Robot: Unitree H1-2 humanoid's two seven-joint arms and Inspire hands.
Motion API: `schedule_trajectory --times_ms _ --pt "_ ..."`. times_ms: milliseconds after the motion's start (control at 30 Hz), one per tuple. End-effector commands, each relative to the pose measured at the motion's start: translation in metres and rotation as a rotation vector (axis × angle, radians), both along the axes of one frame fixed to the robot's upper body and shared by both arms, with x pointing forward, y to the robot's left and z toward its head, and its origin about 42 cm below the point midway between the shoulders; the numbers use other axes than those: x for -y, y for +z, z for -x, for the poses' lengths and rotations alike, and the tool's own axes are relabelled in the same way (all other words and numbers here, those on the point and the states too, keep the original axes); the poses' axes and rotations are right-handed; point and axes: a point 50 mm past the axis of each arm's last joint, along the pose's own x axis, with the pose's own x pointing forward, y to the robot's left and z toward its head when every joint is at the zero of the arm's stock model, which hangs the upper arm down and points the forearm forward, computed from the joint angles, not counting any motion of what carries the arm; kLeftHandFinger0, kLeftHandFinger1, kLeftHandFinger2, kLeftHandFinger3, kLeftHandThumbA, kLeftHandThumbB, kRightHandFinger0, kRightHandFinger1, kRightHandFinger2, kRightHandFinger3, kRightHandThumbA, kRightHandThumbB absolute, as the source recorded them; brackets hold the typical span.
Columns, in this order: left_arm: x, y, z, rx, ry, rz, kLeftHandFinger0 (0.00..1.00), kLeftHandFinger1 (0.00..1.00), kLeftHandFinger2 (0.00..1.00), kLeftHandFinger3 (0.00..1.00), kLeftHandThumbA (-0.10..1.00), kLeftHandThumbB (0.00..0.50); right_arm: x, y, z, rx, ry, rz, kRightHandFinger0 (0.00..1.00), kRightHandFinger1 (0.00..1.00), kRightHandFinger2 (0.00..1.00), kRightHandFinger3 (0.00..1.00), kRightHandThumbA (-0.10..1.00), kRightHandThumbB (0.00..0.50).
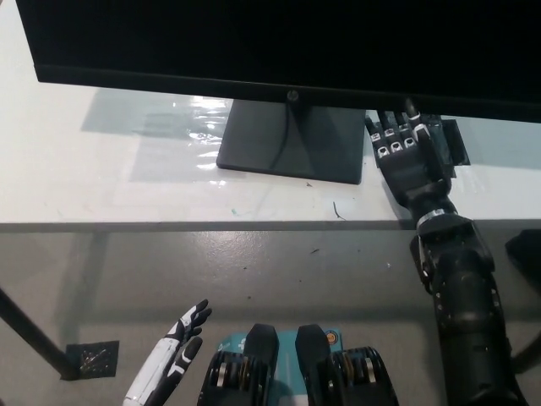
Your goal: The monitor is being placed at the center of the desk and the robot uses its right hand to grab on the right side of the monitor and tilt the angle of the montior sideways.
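A black monitor fills the top of the head view, standing on a dark rectangular base on the white desk. My black right hand is raised over the desk just right of the base, under the screen's lower edge, right of its middle. Its fingers point up toward the bezel and their tips reach that edge; whether they touch it I cannot tell. It holds nothing. My white left hand rests low at the lower left, below the desk, fingers apart.
A dark flat patch lies on the desk behind my right hand. A clear plastic sheet lies left of the base. The desk's front edge runs across the middle, with grey floor and a black desk leg below.
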Motion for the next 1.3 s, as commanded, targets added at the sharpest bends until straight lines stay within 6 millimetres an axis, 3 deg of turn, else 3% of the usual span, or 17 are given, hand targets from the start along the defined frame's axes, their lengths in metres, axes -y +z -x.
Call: schedule_trajectory --times_ms 0,733,1267 --pt "-0.004 0.012 -0.004 0.077 0.0 0.002 1.0 1.0 1.0 1.0 1.0 0.307 -0.005 0.03 -0.019 0.104 0.011 0.007 1.0 1.0 1.0 1.0 1.0 0.348" --pt "-0.003 0.012 -0.004 0.078 0.0 -0.002 1.0 1.0 1.0 1.0 1.0 0.304 0.007 0.039 -0.049 0.077 -0.025 0.05 1.0 1.0 1.0 1.0 1.0 0.378" --pt "-0.003 0.013 -0.006 0.084 0.004 -0.004 1.0 1.0 1.0 1.0 1.0 0.304 0.004 0.047 -0.062 0.091 -0.018 0.061 1.0 1.0 1.0 1.0 1.0 0.35"
